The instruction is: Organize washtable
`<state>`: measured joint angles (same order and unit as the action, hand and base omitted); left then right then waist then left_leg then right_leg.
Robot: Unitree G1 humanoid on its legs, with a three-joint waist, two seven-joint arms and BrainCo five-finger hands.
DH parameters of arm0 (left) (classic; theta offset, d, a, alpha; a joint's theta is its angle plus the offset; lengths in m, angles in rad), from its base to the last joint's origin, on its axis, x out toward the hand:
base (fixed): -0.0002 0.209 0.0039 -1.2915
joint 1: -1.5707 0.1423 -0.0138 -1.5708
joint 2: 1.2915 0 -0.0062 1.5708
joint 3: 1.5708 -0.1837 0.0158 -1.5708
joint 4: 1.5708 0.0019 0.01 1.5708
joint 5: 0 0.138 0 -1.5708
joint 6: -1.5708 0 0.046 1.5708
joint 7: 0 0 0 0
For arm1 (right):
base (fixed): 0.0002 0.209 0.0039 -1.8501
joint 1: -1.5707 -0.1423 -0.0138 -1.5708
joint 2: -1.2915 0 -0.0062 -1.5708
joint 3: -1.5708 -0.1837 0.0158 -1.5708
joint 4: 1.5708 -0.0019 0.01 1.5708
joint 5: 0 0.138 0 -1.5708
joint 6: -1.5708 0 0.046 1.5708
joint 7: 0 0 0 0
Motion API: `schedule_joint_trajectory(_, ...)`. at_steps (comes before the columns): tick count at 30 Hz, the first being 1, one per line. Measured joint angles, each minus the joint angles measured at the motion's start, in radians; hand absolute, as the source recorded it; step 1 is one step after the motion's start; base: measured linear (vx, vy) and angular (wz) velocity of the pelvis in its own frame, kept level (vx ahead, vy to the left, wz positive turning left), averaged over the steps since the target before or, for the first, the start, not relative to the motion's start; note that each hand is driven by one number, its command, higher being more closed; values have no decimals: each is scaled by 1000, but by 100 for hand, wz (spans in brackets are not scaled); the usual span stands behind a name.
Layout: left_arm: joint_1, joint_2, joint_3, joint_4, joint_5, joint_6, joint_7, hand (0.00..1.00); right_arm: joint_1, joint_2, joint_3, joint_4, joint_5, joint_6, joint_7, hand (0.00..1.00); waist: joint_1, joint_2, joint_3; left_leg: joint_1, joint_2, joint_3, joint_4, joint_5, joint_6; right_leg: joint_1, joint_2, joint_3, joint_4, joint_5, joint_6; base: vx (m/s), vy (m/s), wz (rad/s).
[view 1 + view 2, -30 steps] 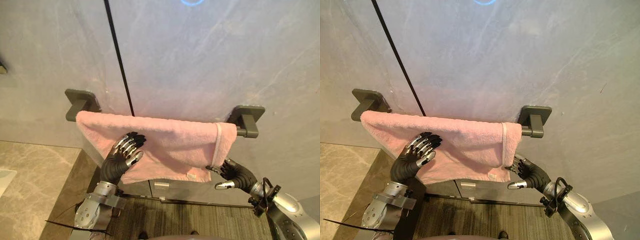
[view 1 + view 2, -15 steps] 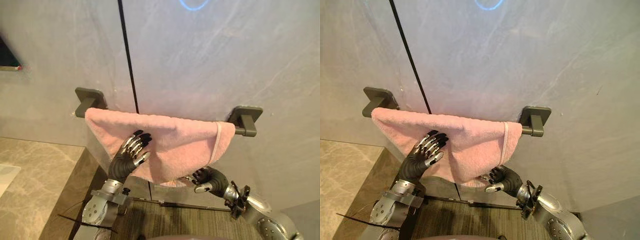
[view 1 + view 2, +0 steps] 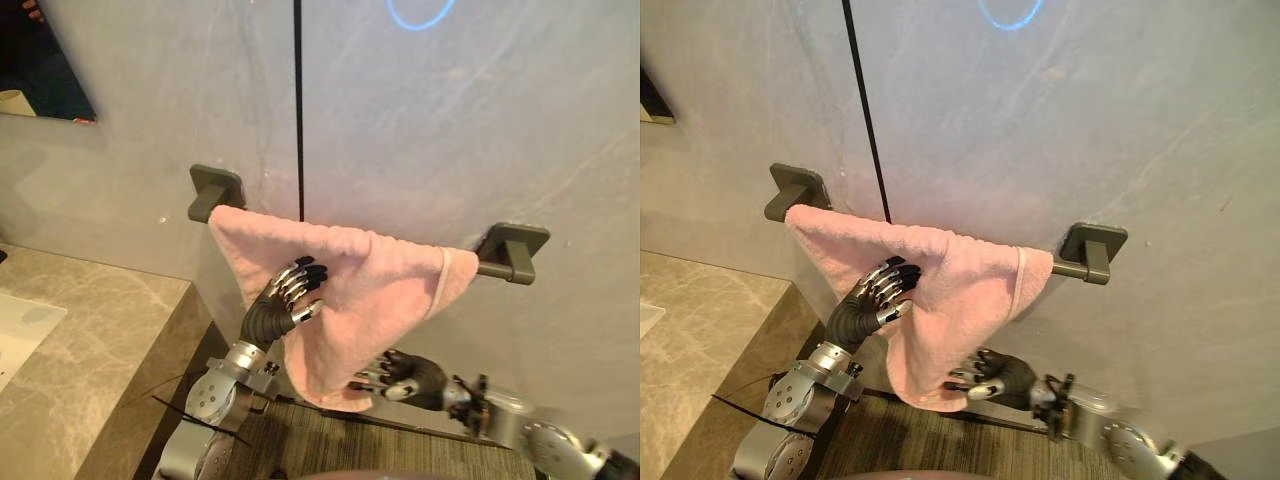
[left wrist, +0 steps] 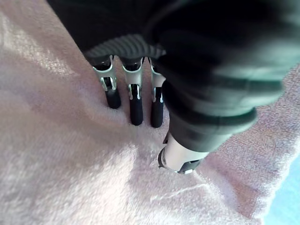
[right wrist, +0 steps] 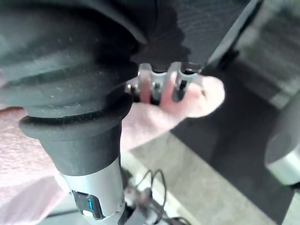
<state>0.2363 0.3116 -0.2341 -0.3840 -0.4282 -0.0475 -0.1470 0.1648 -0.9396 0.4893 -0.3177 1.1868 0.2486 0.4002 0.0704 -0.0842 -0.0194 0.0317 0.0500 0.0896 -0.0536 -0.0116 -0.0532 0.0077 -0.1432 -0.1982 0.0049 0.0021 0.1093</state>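
Observation:
A pink towel (image 3: pixel 375 270) hangs over a dark grey towel bar, fixed to the wall by a left bracket (image 3: pixel 214 191) and a right bracket (image 3: pixel 513 251). My left hand (image 3: pixel 287 303) lies flat on the towel's front, open, its straight fingers (image 4: pixel 136 101) pressing into the cloth (image 4: pixel 56 154). My right hand (image 3: pixel 405 375) is below the bar, open, pushed against the towel's lower corner (image 5: pixel 190 101). The towel's lower edge is drawn in under its middle, so it hangs as a downward point.
A marble counter (image 3: pixel 90 330) lies at the left, with a white basin edge (image 3: pixel 18 338) at its near side. A mirror corner (image 3: pixel 40 60) shows at the upper left. A dark vertical seam (image 3: pixel 298 100) runs down the grey wall. Dark ribbed flooring (image 3: pixel 380 450) lies below.
My right hand has pushed the towel's lower right corner leftward, under its middle, so the towel has drawn into a point. My left hand has stayed on the towel. The camera has shifted.

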Motion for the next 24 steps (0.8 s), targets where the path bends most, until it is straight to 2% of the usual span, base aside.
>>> schedule_joint_trajectory(2,0,8,1,0,0,0,-1,0,82,-60,-93,-23,-10,1,11,0,-4,0,1,-2,1,2,-1,0,0,0,1,2,-1,-1,0,-48,-14,1)
schedule_joint_trajectory(5,0,7,3,0,0,0,-4,0,197,-58,-189,-20,-13,1,24,0,-12,-6,3,3,1,8,-1,0,0,-3,1,7,-1,-1,-1,-11,-7,-6)
schedule_joint_trajectory(7,23,8,25,0,-1,0,-8,0,345,-52,-334,16,-139,15,66,0,-15,-8,3,4,-1,20,-1,-1,0,-10,0,17,3,-1,-1,3,7,-12)
schedule_joint_trajectory(8,27,8,32,0,-1,1,-10,0,365,-50,-355,32,-178,18,75,0,-21,-9,4,4,-1,22,-1,-1,0,-12,0,19,4,-1,-1,-5,5,-12)
schedule_joint_trajectory(11,30,9,50,0,-3,2,-27,0,401,-44,-371,134,-373,41,129,0,-54,-14,9,14,0,40,-1,-3,2,-14,1,38,8,-1,-1,-26,-4,-16)
schedule_joint_trajectory(14,28,9,50,0,-11,2,-30,0,400,-43,-371,147,-449,42,157,0,-59,-7,8,19,-1,70,0,-7,5,-32,1,66,18,0,-1,-47,7,-31)
schedule_joint_trajectory(19,25,14,50,0,-32,2,-30,0,370,-46,-371,90,-440,42,193,0,-61,6,14,29,-4,109,1,-9,9,-50,2,107,28,7,0,-41,10,-23)
schedule_joint_trajectory(24,17,30,54,0,-33,1,-30,0,288,-46,-358,-17,-248,43,214,0,-60,14,16,31,-9,142,15,-23,14,-67,-1,146,33,14,5,-38,17,-21)
